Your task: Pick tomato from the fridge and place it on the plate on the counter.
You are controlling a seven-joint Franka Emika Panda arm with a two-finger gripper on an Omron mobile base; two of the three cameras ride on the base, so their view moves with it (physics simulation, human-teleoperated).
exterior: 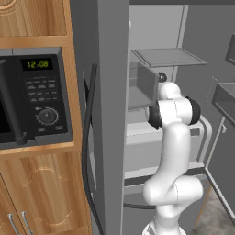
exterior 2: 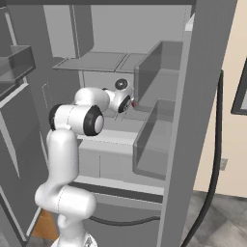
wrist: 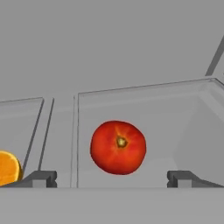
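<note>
Reaching into the fridge [exterior: 112,92] for the tomato [wrist: 118,147]
Gripper [wrist: 112,178] spread wide, tomato between fingertips, orange [wrist: 8,168] off left.

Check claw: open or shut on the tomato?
Open. In the hand view the claw has its fingertips spread wide either side of the tomato, not touching it.

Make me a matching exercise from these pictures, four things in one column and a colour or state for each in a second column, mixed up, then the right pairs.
Things:
1. tomato
2. orange fruit
3. microwave
4. gripper

Colour or state:
A. black, with a green clock
B. open, fingertips either side of the red fruit
C. red, lying in a fridge compartment
D. orange, cut off by the hand view's left edge

Pairs: 1-C, 2-D, 3-A, 4-B
</note>
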